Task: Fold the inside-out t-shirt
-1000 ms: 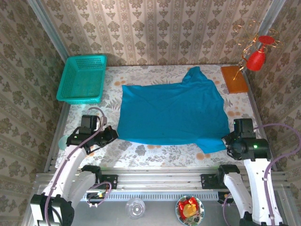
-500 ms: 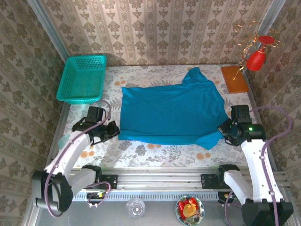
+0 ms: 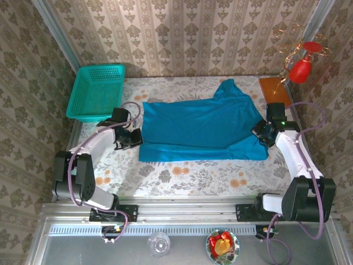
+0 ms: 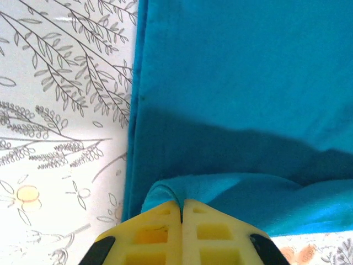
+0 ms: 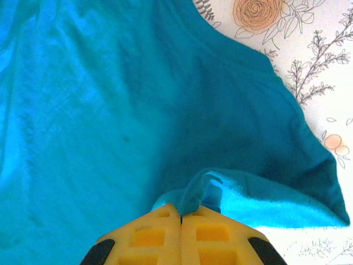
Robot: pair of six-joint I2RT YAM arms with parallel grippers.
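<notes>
Floral-patterned desk (image 3: 182,176): the teal t-shirt (image 3: 198,124) lay spread mid-desk. My left hand (image 3: 132,139) and right hand (image 3: 260,133) were each clenched on a near corner. I judged both corners should travel evenly, fabric taut.

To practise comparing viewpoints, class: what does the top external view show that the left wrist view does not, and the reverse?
The top view adds the whole t-shirt, the green basket at the far left, the orange board at the far right, and the right claw shut on the shirt's right edge. The left wrist view adds a close look at the left claw: yellow fingers pressed together, pinching a fold of fabric. Both share the teal shirt, the floral tablecloth and the left claw at the shirt's left edge.
</notes>
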